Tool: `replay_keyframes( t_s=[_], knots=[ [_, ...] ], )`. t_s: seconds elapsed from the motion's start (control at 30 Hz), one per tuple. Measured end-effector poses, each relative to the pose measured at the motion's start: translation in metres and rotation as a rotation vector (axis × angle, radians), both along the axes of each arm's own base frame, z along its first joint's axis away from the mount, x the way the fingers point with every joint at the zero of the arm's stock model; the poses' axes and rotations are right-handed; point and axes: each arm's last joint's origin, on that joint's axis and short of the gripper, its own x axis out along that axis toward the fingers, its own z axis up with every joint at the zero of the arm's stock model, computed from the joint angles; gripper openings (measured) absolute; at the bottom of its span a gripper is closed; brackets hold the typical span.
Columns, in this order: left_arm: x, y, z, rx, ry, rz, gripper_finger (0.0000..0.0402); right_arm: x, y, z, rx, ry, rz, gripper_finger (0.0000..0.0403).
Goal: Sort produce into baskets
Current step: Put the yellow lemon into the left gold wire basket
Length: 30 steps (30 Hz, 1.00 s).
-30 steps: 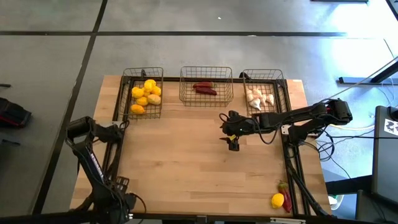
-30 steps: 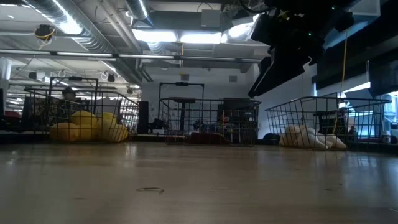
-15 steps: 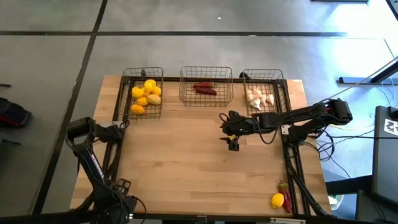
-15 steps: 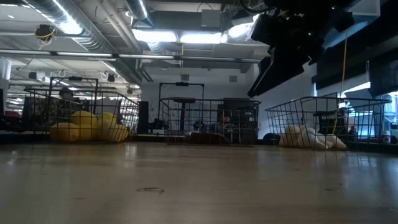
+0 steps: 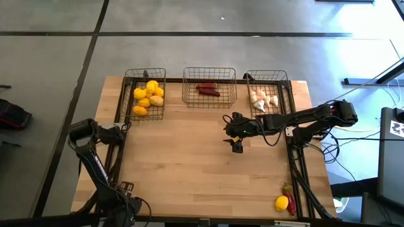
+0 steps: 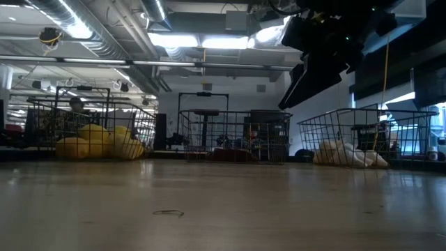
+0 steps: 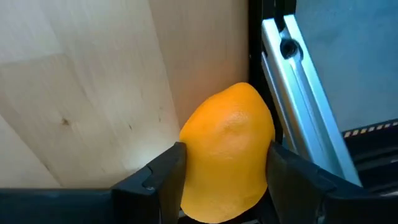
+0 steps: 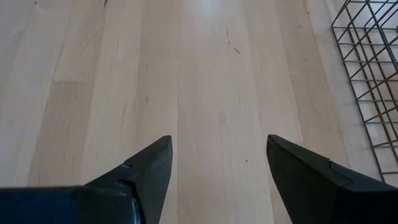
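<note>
**Lemon in my left jaws, basket dead ahead at twelve**

The held lemon (image 7: pixel 227 149) sits between my left jaws (image 7: pixel 224 171), one finger (image 7: pixel 155 180) against each flank, so I am pinching it across its short width. Its long axis runs out ahead of me along the fingers, nub end pointing away from my wrist. It is low over the counter (image 5: pixel 189 164), right at the edge, with the metal frame rail (image 7: pixel 298 106) just beside it.

Seen from above, my left arm reaches down to the counter's seven o'clock corner. The lemon basket (image 5: pixel 126 94) stands at the eleven o'clock corner with its lemons (image 5: pixel 149 96) piled inside. From my jaws it lies almost straight toward twelve, up the same side of the counter. I judge that this line is what the coming move turns on: lift clear of the rail, then travel toward twelve and in over the near rim.

The middle basket (image 5: pixel 209 68) holds chili peppers (image 5: pixel 207 89), and the basket at one o'clock (image 5: pixel 287 88) holds garlic (image 5: pixel 264 98). Both are well off this path.

My right jaws (image 5: pixel 237 146) hang spread and empty over bare counter near the centre, just short of the garlic basket. At the five o'clock corner lie a corner lemon (image 5: pixel 281 203) and a loose chili (image 5: pixel 289 194), touching or nearly so. My right arm is the nearer one for those.
</note>
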Motion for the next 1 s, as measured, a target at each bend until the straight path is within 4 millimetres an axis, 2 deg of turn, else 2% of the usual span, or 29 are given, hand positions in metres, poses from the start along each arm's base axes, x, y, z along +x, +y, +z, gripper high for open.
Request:
replay_keyframes(
  t_s=[0.4,1.0],
  knots=[
    [0.024,0.019,0.020,0.027,-0.210,0.094,0.0182,0.000,0.000,0.000,0.000,0.002,0.000,0.0256],
    [0.058,0.049,0.034,0.040,-0.302,0.071,0.0181,-0.001,0.000,-0.001,-0.001,0.020,0.000,0.0256]
  ],
)
